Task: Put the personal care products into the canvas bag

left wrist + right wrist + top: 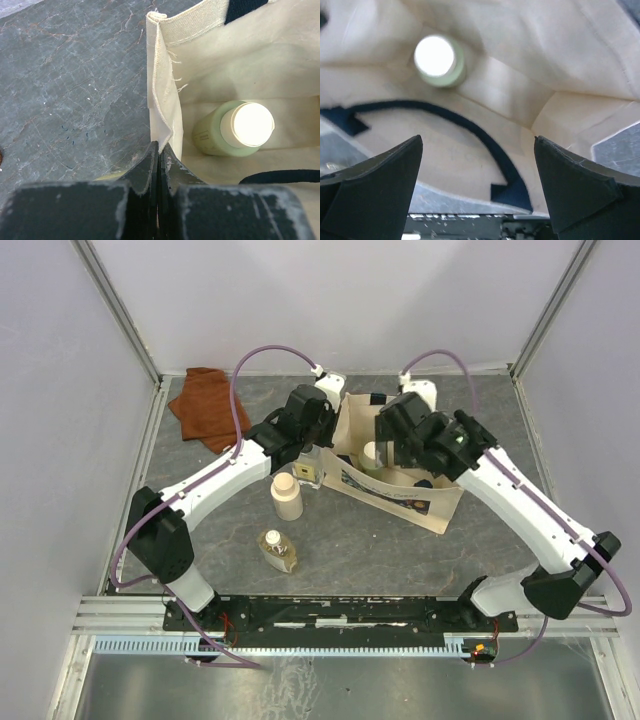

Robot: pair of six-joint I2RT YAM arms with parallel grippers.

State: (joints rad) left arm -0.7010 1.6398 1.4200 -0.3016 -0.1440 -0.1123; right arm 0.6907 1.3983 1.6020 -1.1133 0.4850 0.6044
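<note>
The beige canvas bag (432, 502) stands open at the table's middle, its printed panel facing the near side. An olive-green bottle (372, 453) with a white cap stands inside it, and also shows in the left wrist view (212, 137) and the right wrist view (451, 75). My left gripper (320, 447) is shut on the bag's left rim (162, 112). My right gripper (398, 450) is open and empty above the bag's mouth (485, 95). The cream cylinder (287, 496) stands left of the bag. The amber flat bottle (278, 550) lies nearer. A small clear bottle (305, 472) sits by the bag's left corner.
A rust-brown folded cloth (207, 405) lies at the back left. The bag's navy handle (470, 125) curls inside the bag below my right gripper. Walls enclose the table on three sides.
</note>
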